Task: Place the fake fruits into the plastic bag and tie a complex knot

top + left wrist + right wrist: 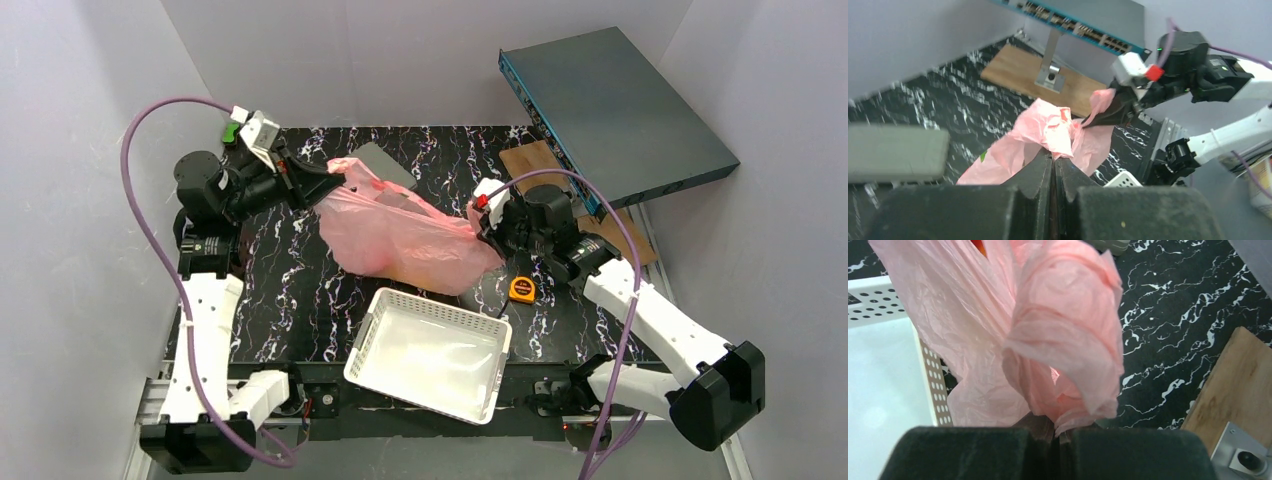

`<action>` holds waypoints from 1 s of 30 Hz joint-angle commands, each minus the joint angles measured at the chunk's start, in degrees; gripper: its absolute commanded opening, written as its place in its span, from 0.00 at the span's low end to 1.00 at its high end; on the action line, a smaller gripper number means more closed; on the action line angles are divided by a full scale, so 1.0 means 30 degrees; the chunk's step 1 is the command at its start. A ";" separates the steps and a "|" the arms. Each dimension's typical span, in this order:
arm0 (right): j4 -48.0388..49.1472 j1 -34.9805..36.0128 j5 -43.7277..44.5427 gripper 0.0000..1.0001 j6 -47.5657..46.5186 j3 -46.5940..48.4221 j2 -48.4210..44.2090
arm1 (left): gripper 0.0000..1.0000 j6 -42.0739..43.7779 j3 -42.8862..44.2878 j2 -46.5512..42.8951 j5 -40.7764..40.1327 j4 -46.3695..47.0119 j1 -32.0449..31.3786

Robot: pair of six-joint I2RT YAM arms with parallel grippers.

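White walls (pixel 400 60) close in on three sides of a black, white-veined worktop (pixel 290 290), where the pink plastic bag (pixel 400 235) lies stretched across the middle between the two arms. The left jaws, seen from their own wrist camera, are pressed together on a fold of pink film at the bag's far-left end. The right jaws are pinched tight on a bunched handle strip at its right end, which balloons up just in front of that wrist camera.

An orange tint shows through the bag's near side – which fruit it is cannot be told.

A white lattice basket (pixel 440 308) sits at the near edge between the arm bases, its far rim just short of the bag. A small yellow-orange tape measure (pixel 521 290) lies beside the basket's far right corner, below the right wrist.

The far right corner is crowded: a dark network switch (pixel 620 110) tilts on a stand over a wooden board (pixel 530 160). A grey slab (pixel 385 165) lies flat behind the bag, partly under it.

Bare worktop runs along the left side – between the left arm (pixel 210 320) and the basket – and in a narrow strip behind the bag to the back wall.
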 commanded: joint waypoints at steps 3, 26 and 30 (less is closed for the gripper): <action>-0.1160 -0.0661 0.1016 0.01 -0.1440 0.0570 -0.0350 | 0.00 -0.2419 -0.2885 0.0867 0.2354 -0.0511 0.3063; -0.1788 -0.0597 -0.1940 0.01 -0.1915 0.2297 0.0340 | 0.81 3.2439 1.1310 0.5094 0.3047 -2.9786 0.4375; -0.2090 -0.0596 -0.1920 0.01 -0.1989 0.2574 0.0656 | 0.84 3.0952 1.2320 0.4943 0.5128 -3.1013 0.4339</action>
